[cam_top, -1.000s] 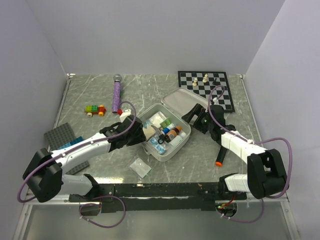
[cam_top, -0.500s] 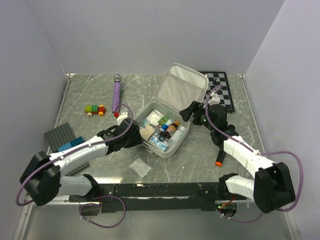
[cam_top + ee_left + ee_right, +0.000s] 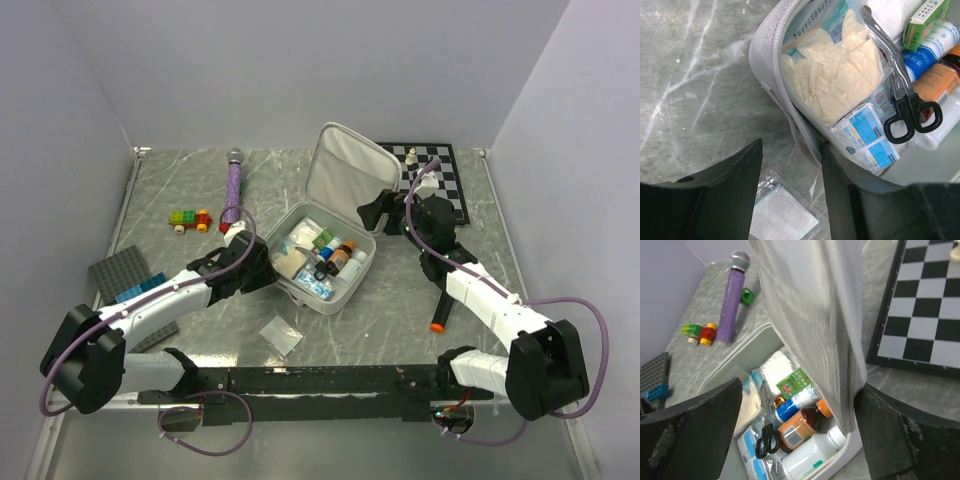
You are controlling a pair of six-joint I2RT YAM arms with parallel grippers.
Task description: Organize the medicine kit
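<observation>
Right gripper (image 3: 800,390) is sitting spread wide around the upright lid (image 3: 350,170), left gripper (image 3: 790,150) half-spread, straddling the near wall of the medicine kit (image 3: 338,296), centre frame. I'd be lowering the lid slowly, checking the scissors (image 3: 910,102) aren't poking up.

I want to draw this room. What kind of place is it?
Probably a robot test booth: plain white walls box in a marbled table, two arms are bolted at its edge, and odd props lie about, like a chessboard and purple microphone.
</observation>
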